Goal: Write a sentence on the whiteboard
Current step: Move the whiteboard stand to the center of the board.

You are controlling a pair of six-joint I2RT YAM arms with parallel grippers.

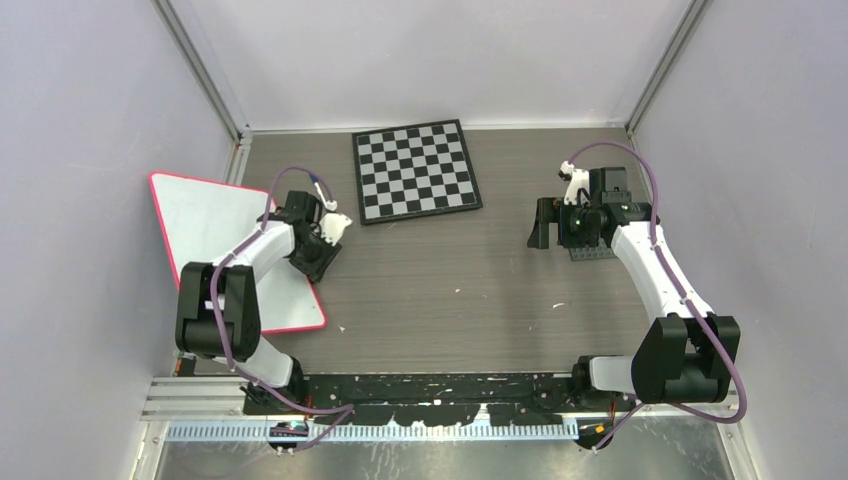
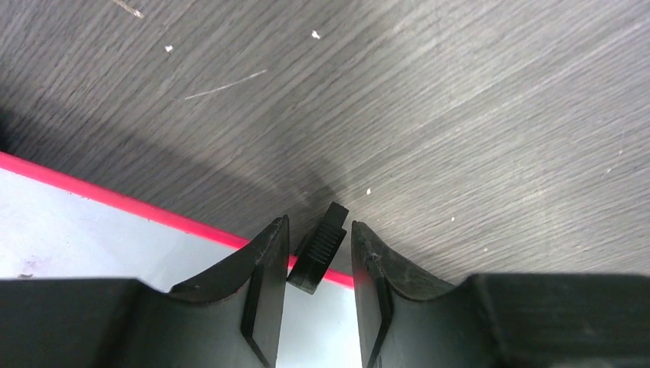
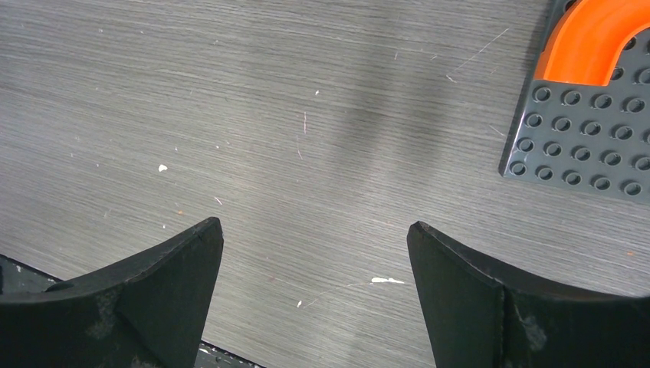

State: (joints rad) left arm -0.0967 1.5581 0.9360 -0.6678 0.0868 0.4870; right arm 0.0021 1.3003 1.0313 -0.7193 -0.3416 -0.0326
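The whiteboard (image 1: pixel 200 225), white with a red-pink rim, lies at the table's left side, partly under my left arm. No sentence shows on its visible surface. My left gripper (image 1: pixel 316 262) hangs over the board's right edge. In the left wrist view the board (image 2: pixel 77 238) fills the lower left, and a small black ribbed clip (image 2: pixel 318 253) sits on its rim. The left gripper (image 2: pixel 320 224) straddles that clip with narrow jaws, a gap still showing at the right finger. My right gripper (image 1: pixel 540 225) (image 3: pixel 314 224) stands wide open over bare table, holding nothing.
A black-and-white checkered board (image 1: pixel 415 170) lies at the back centre. A dark grey studded baseplate (image 3: pixel 582 153) with an orange curved piece (image 3: pixel 590 46) sits beside the right gripper. Walls enclose the table on the left, right and back.
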